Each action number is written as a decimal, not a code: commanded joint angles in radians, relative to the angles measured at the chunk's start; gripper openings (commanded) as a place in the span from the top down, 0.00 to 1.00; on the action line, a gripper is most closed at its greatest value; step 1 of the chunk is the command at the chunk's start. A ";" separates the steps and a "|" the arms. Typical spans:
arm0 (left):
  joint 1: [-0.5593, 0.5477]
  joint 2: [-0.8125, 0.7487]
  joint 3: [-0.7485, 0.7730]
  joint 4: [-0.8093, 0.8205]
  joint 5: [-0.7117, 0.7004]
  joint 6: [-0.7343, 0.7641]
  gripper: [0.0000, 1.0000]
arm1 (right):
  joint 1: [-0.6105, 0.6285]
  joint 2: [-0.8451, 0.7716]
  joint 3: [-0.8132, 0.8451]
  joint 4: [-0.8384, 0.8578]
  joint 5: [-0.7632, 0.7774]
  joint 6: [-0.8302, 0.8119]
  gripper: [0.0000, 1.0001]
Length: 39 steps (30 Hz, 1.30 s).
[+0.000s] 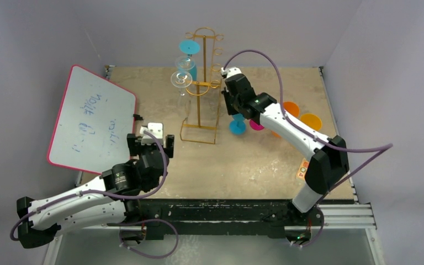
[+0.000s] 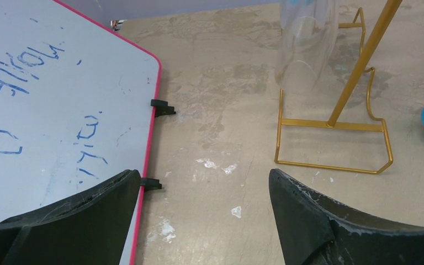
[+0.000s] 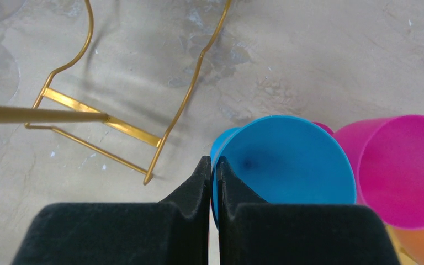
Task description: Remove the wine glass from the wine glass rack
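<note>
Just right of the wine glass rack (image 1: 201,83), clear of its hooks: pinching a blue wine glass (image 3: 287,160) by the rim in the right gripper (image 3: 213,171), next likely setting it beside the pink cup (image 3: 408,171), with the left gripper (image 2: 204,174) gaping at near left.

Bright even light, soft shadows, sharp

Whiteboard (image 1: 91,118) left — pink cup (image 3: 408,171), 2 orange cups (image 1: 291,109) right.
</note>
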<state>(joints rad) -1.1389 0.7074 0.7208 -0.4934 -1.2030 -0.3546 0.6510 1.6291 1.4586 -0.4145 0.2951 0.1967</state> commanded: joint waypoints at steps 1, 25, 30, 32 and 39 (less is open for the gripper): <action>0.005 -0.010 0.042 -0.021 -0.071 -0.038 0.13 | 0.003 0.044 0.103 -0.040 0.043 -0.038 1.00; 0.005 -0.003 0.041 -0.035 -0.090 -0.043 0.10 | -0.079 0.151 -0.012 0.167 -0.002 -0.063 1.00; 0.005 0.001 0.043 -0.037 -0.089 -0.040 0.10 | -0.087 0.130 -0.002 0.157 0.001 -0.063 1.00; 0.005 0.001 0.042 -0.038 -0.089 -0.041 0.10 | -0.088 0.119 -0.002 0.158 -0.002 -0.067 1.00; 0.005 0.000 0.043 -0.040 -0.087 -0.042 0.10 | -0.097 0.101 -0.023 0.155 0.005 -0.055 1.00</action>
<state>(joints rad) -1.1389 0.7116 0.7219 -0.5407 -1.2720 -0.3840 0.5663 1.7714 1.4487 -0.2409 0.2749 0.1307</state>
